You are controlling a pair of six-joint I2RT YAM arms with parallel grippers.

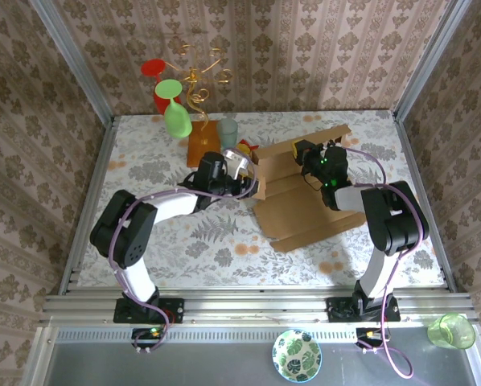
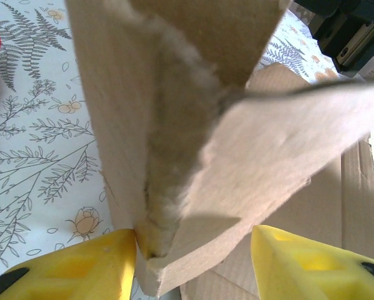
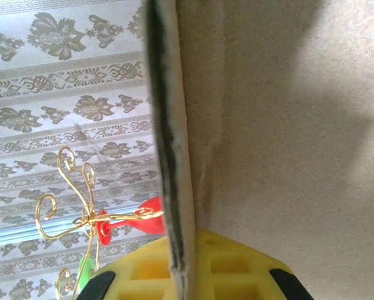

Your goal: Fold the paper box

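The paper box (image 1: 305,217) lies right of the middle of the worktop (image 1: 184,241). Its near panel is flat, while the far panel and the left side flap are lifted off the surface. The right end effector (image 3: 179,275) is fully closed on the edge of the raised far panel, with the cardboard sandwiched between its yellow fingers. The left end effector (image 2: 193,269) stands about half open, astride the doubled side flap where two layers meet in a wedge. One finger rests against the cardboard and the other appears to stand clear of it, so this looks more like a guide than a clamp. The likeliest failure is that flap springing back out of the loose jaws before its crease sets. If the right arm pulls while the left squeezes late, the sheet could skew, buckle off its scored lines, or tear at the fuzzy, worn fold. With nothing pinning the flat panel, the box could also slide toward the far left corner and bump the gold wire stand (image 1: 196,80) with its hanging glasses.
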